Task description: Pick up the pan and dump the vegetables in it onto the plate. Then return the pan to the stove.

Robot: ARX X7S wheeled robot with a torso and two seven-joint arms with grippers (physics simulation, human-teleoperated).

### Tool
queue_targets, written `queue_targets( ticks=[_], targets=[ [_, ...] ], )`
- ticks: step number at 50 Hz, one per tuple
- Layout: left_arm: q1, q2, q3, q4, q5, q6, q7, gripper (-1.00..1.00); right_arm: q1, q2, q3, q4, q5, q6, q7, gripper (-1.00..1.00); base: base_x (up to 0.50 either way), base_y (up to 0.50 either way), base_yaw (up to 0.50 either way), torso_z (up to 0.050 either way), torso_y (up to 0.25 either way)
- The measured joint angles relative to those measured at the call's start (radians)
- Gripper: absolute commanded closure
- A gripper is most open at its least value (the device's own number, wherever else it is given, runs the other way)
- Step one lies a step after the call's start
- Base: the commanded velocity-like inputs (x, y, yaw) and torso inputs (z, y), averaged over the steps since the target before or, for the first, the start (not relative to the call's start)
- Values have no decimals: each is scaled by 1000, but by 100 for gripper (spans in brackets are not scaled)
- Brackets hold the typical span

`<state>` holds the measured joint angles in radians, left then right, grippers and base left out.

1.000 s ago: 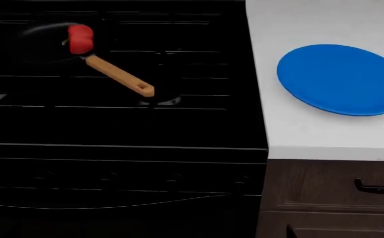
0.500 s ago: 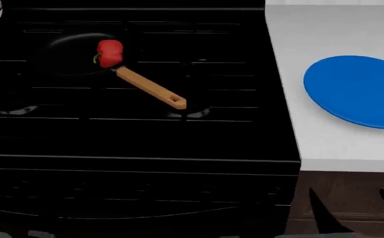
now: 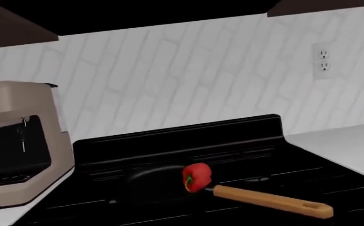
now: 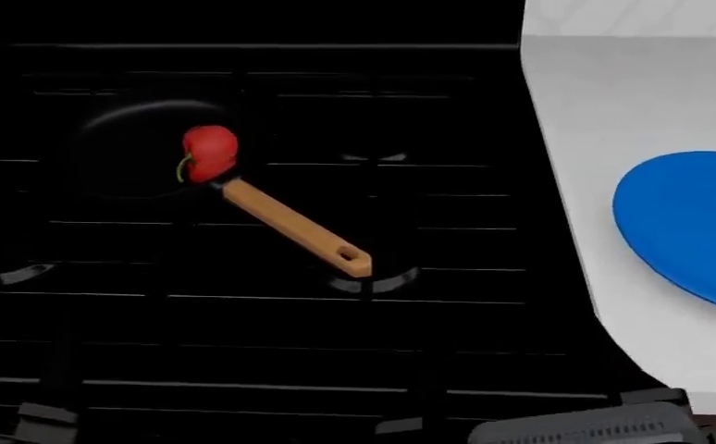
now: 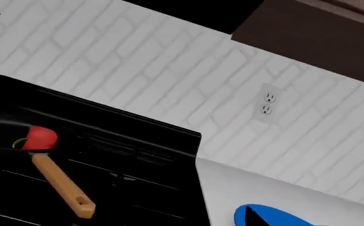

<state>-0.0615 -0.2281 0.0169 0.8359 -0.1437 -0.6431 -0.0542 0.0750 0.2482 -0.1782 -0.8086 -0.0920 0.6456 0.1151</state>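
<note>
The black pan (image 4: 136, 153) sits on the back left of the stove (image 4: 333, 324), its wooden handle (image 4: 296, 227) pointing to the front right. The red bell pepper (image 4: 210, 153) lies in the pan by the handle's root. The blue plate (image 4: 691, 227) lies on the white counter, cut by the right edge. Grey parts of my left arm (image 4: 37, 416) and right arm (image 4: 580, 427) show at the bottom edge, well short of the handle; their jaws are hidden. The left wrist view shows pan (image 3: 150, 181), pepper (image 3: 196, 177) and handle (image 3: 270, 201). The right wrist view shows pepper (image 5: 41, 138), handle (image 5: 63, 186), plate (image 5: 282, 217) and one dark fingertip (image 5: 254, 217).
A beige coffee machine (image 3: 12, 141) stands on the counter left of the stove. The white counter (image 4: 617, 102) runs to the stove's right. A tiled wall with an outlet (image 5: 266, 103) and the stove's raised back panel (image 3: 182, 136) close the far side.
The head view has shifted, so stove, pan and plate sit lower and further right in the picture. The pan has not moved on the stove. Grey arm parts have come up at the bottom edge.
</note>
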Motion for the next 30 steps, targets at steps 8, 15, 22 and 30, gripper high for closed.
queue_targets(
  ticks=[8, 15, 22, 30],
  targets=[
    [2, -5, -8, 7, -12, 3, 0, -100, 28, 9, -48, -32, -24, 44, -3, -100, 500, 0, 0, 47, 90],
    [5, -8, -7, 14, -16, 1, -4, -100, 47, 9, -46, -67, -15, 78, -13, -100, 493, 0, 0, 47, 92],
    [4, -4, -10, 26, -26, -14, -13, -100, 120, -7, -7, -96, 46, 175, -64, -100, 102, 0, 0, 15, 26],
    [7, 0, -25, 42, -47, -31, -20, -100, 318, -37, 34, -42, 168, 359, -175, -100, 0, 0, 0, 0, 0]
  ],
)
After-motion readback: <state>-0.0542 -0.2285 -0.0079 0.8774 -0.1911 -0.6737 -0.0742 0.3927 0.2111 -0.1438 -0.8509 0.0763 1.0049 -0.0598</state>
